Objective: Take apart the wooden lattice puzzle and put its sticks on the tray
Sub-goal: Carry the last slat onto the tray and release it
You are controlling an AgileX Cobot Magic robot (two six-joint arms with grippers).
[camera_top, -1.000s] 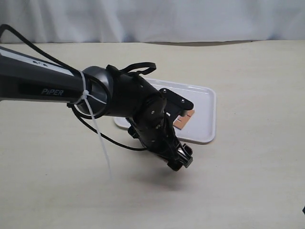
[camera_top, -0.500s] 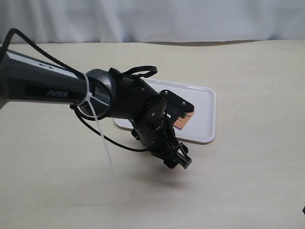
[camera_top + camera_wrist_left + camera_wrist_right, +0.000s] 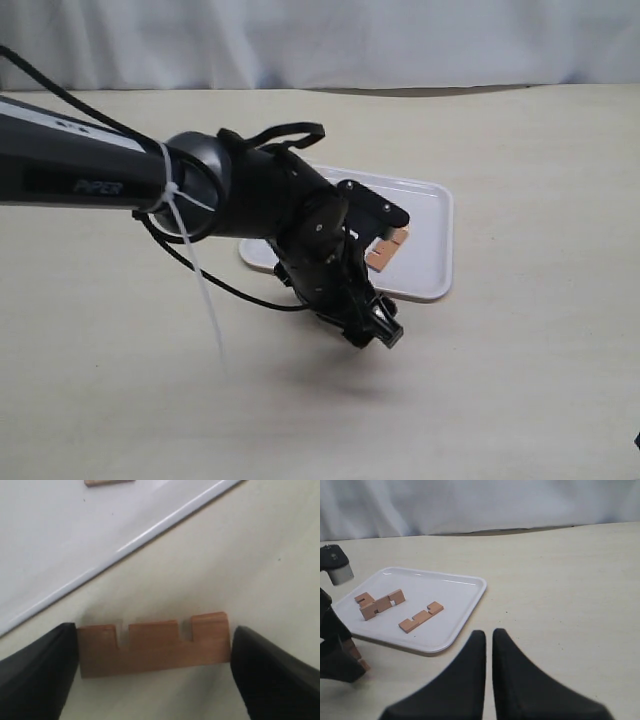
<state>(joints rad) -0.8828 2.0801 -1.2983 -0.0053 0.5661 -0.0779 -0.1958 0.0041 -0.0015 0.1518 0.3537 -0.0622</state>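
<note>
Notched stick (image 3: 150, 652) was clamped end to end by the left gripper (image 3: 378, 332), one dark finger (image 3: 45, 670) pressed against each short end, so its long axis ran straight across the jaws (whether it was clear of the tabletop could not be told). In the exterior view it sat at lower centre, just outside the near rim of the tray (image 3: 425, 250), which lay up and slightly to the left. A single stick (image 3: 420, 617) and a joined pair (image 3: 377, 604) lay inside. The right gripper (image 3: 487, 647) was pinched closed on nothing, well apart.
</note>
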